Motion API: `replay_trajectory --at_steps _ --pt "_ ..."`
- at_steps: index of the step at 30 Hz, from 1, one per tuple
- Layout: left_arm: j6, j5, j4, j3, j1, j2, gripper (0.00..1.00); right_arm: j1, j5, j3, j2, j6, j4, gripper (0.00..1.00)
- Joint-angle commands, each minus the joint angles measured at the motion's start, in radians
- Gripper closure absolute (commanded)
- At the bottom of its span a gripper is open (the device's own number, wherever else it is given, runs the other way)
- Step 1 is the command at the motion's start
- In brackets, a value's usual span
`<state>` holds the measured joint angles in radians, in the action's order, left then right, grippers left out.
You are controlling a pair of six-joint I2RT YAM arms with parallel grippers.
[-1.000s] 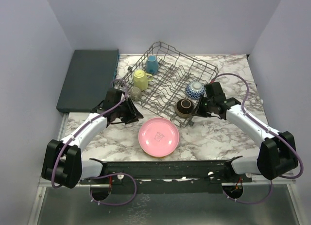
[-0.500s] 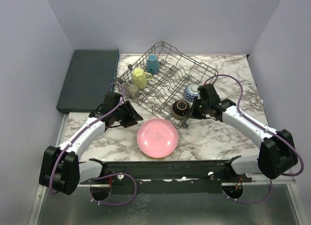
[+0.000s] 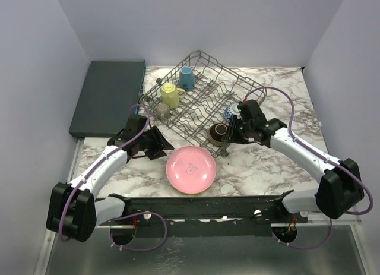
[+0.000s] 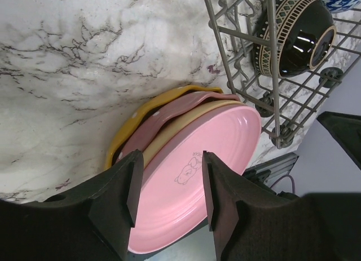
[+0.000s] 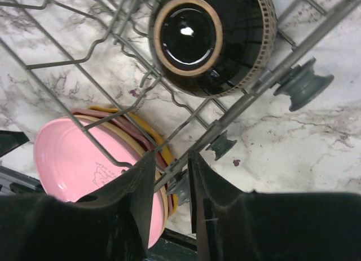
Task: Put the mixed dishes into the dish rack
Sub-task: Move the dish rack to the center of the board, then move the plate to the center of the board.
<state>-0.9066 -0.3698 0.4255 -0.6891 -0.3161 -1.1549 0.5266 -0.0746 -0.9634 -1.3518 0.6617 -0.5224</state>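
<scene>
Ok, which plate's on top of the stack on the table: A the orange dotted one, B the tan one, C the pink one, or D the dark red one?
C: the pink plate shows its whole face from above, with nothing lying on it.

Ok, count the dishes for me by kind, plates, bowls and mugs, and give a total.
Plates: 4
Bowls: 2
Mugs: 3
Total: 9

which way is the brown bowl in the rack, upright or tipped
Tipped: the brown bowl rests among the dish rack wires with its tan foot ring, not its mouth, facing the cameras.
</scene>
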Motion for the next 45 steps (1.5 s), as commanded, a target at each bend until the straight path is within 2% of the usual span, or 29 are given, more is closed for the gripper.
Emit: replay_trajectory --at_steps 1,5,13,25,34,45 --pt "-0.013 0.043 0.068 -0.005 0.000 0.011 0.48 0.012 0.027 -0.049 0.044 -0.032 -0.016 0.61" --pt "-0.011 0.076 0.116 -0.008 0.000 0.015 0.43 0.011 0.029 -0.052 0.068 -0.047 -0.024 0.48" --pt "-0.035 0.085 0.135 0.039 -0.003 0.026 0.33 0.012 0.029 -0.032 0.113 -0.080 -0.017 0.41" --pt "-0.053 0.137 0.090 0.065 -0.080 -0.040 0.28 0.012 -0.011 0.026 0.134 -0.112 0.018 0.40" --pt "-0.087 0.258 0.062 0.040 -0.278 -0.171 0.30 0.011 -0.011 0.047 0.147 -0.121 0.008 0.40" --pt "-0.087 0.280 0.054 0.058 -0.314 -0.151 0.35 0.012 -0.026 0.073 0.165 -0.113 0.013 0.40"
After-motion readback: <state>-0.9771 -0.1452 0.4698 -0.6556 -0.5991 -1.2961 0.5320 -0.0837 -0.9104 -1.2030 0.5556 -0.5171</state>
